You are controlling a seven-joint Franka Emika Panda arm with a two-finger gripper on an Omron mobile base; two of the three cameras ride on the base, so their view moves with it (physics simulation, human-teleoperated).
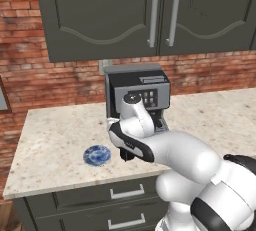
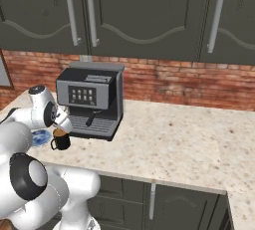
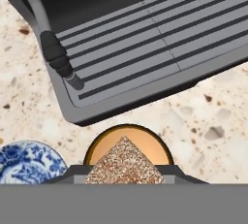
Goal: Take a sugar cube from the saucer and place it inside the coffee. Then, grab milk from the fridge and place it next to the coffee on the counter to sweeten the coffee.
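Speckled tan, the sugar cube point(image 3: 125, 166) sits pinched between the gripper point(image 3: 125, 178) tips, right above the coffee point(image 3: 128, 143). It looks light, hard and crumbly, so a gentle squeeze on two flat faces suits it. Jaws nearly together, clamped on the cube. Just left lies the saucer point(image 3: 26, 162); beyond stands the coffee machine point(image 3: 140, 48) on the counter point(image 3: 213, 116).

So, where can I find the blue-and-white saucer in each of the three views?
Left base view: the saucer lies on the counter, left of the arm's wrist.
Right base view: a sliver of it shows at far left, behind the arm.
Hand view: its edge sits bottom left.
Shared landmark: the coffee machine.
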